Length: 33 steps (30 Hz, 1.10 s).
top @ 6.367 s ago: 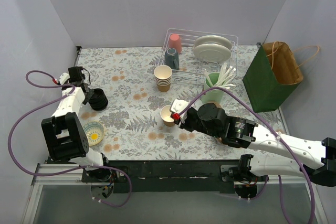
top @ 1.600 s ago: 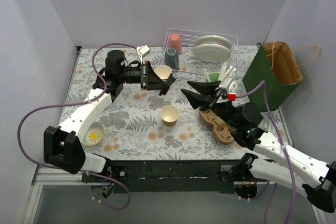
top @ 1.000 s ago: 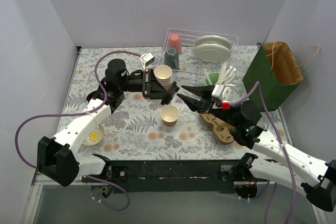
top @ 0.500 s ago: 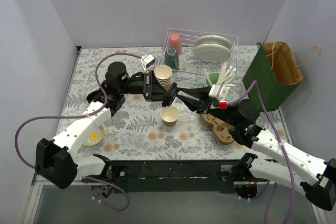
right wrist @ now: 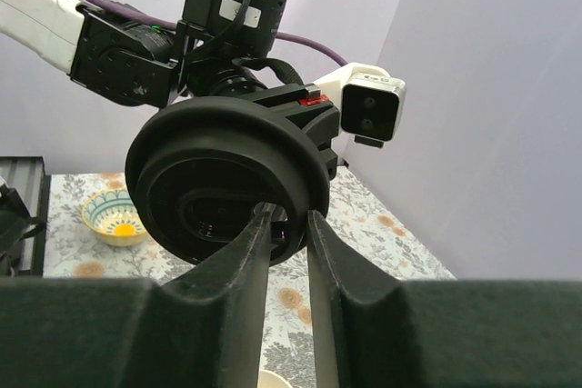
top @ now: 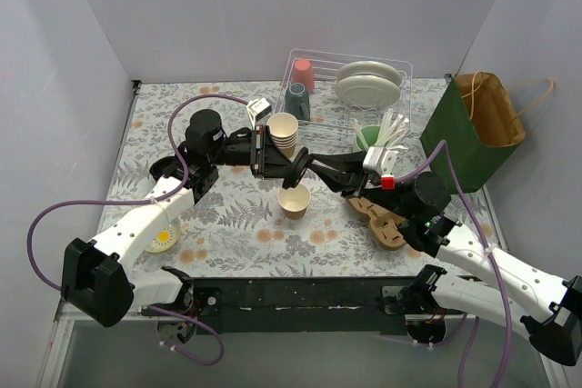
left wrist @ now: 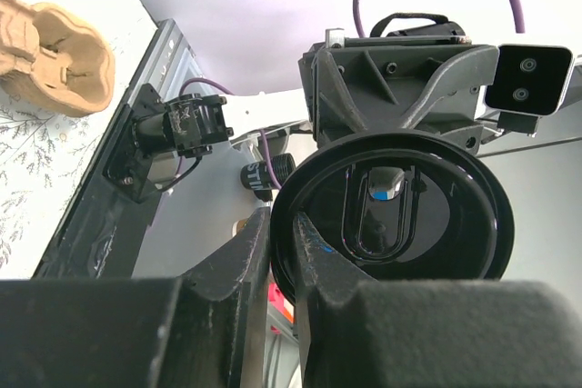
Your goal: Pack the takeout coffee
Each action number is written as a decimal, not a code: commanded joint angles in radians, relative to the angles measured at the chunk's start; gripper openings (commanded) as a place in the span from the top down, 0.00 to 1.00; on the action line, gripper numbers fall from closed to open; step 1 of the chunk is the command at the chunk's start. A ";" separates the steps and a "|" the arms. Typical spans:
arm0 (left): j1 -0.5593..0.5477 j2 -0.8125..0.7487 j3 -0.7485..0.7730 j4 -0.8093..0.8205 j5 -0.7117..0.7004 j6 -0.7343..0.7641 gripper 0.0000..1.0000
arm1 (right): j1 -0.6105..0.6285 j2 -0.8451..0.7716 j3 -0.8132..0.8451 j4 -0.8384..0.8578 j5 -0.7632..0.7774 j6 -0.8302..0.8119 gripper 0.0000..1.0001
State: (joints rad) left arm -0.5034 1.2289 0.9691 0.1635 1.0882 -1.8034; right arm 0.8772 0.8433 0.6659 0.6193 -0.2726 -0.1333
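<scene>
The green bag (top: 468, 138) stands well to the right of both grippers. Over the middle of the table (top: 227, 215) the arms have met. A second ago the right gripper (top: 309, 167) gaped wide, apart from the left gripper (top: 285, 163). Now its fingers are drawn narrow on the rim of the black lid (top: 296, 170), and the left gripper also pinches that lid by its rim. The lid is held up on edge between them. The cup (top: 294, 199), open and unmoved, sits just below the meeting tips, and the stack of cups (top: 283, 134) is just behind them.
</scene>
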 commanded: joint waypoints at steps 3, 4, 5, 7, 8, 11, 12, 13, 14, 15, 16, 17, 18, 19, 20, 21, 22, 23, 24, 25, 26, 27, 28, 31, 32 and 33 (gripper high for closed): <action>-0.007 -0.017 -0.020 0.014 0.010 0.010 1.00 | 0.000 -0.006 0.051 0.017 0.021 0.009 0.85; -0.009 -0.019 -0.024 0.016 0.010 0.009 1.00 | 0.000 -0.004 0.051 0.017 0.029 0.012 0.89; -0.007 -0.020 -0.026 0.016 0.006 0.010 0.95 | 0.000 -0.003 0.052 0.016 0.033 0.017 0.98; -0.007 -0.032 -0.035 0.010 -0.007 0.015 0.80 | 0.000 -0.001 0.061 0.010 0.052 0.029 0.99; -0.007 -0.034 -0.032 -0.011 -0.025 0.041 0.70 | 0.000 0.002 0.067 -0.009 0.061 0.031 0.99; -0.006 -0.026 0.006 -0.099 -0.095 0.142 0.32 | 0.000 0.008 0.112 -0.123 0.108 0.040 0.99; -0.001 -0.017 0.032 -0.135 -0.117 0.183 0.09 | 0.000 0.008 0.127 -0.168 0.118 0.043 0.99; 0.002 0.009 0.061 -0.187 -0.148 0.222 0.02 | 0.000 0.008 0.159 -0.214 0.148 0.043 0.99; 0.011 0.029 0.139 -0.299 -0.178 0.264 0.02 | 0.000 0.007 0.173 -0.307 0.167 0.047 0.99; 0.029 0.046 0.176 -0.359 -0.270 0.347 0.02 | 0.000 0.005 0.184 -0.352 0.199 0.050 0.99; 0.043 0.061 0.210 -0.410 -0.318 0.373 0.02 | 0.000 0.005 0.208 -0.396 0.214 0.055 0.99; 0.057 0.084 0.264 -0.477 -0.362 0.404 0.02 | 0.000 0.013 0.230 -0.496 0.229 0.055 0.99; 0.092 0.089 0.279 -0.504 -0.469 0.439 0.02 | 0.000 0.019 0.250 -0.551 0.243 0.058 0.99; 0.114 0.092 0.292 -0.524 -0.514 0.452 0.02 | 0.000 0.029 0.270 -0.657 0.266 0.064 0.99; 0.138 0.089 0.299 -0.553 -0.563 0.466 0.02 | 0.000 0.055 0.320 -0.708 0.266 0.069 0.99; 0.187 0.084 0.301 -0.567 -0.608 0.476 0.02 | 0.000 0.074 0.346 -0.758 0.304 0.076 0.99; 0.206 0.078 0.299 -0.585 -0.746 0.495 0.02 | 0.000 0.095 0.378 -0.858 0.315 0.108 0.99; 0.222 0.054 0.296 -0.623 -0.827 0.503 0.02 | 0.000 0.153 0.440 -0.907 0.325 0.122 0.99; 0.242 0.040 0.280 -0.640 -0.900 0.513 0.02 | 0.000 0.186 0.478 -0.956 0.332 0.126 0.99; 0.247 0.024 0.266 -0.651 -1.064 0.548 0.02 | 0.000 0.219 0.507 -1.042 0.332 0.162 0.99; 0.247 0.005 0.246 -0.665 -1.146 0.565 0.02 | 0.000 0.291 0.536 -1.084 0.337 0.172 0.99; 0.247 -0.037 0.197 -0.668 -1.228 0.575 0.02 | 0.002 0.325 0.594 -1.122 0.354 0.181 0.99; 0.249 -0.061 0.163 -0.671 -1.337 0.584 0.02 | 0.002 0.359 0.616 -1.185 0.364 0.198 0.99; 0.249 -0.146 0.036 -0.667 -1.439 0.582 0.02 | 0.002 0.485 0.710 -1.300 0.386 0.215 0.99; 0.249 -0.164 0.008 -0.653 -1.444 0.585 0.02 | 0.002 0.549 0.734 -1.331 0.388 0.218 0.99; 0.249 -0.184 -0.024 -0.648 -1.438 0.585 0.02 | 0.002 0.580 0.774 -1.357 0.372 0.218 0.99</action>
State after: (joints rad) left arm -0.2512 1.1477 1.0470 -0.4557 -0.1200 -1.2663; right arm 0.8772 1.3056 1.3170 -0.5011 0.0723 0.0395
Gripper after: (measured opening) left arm 0.982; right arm 0.039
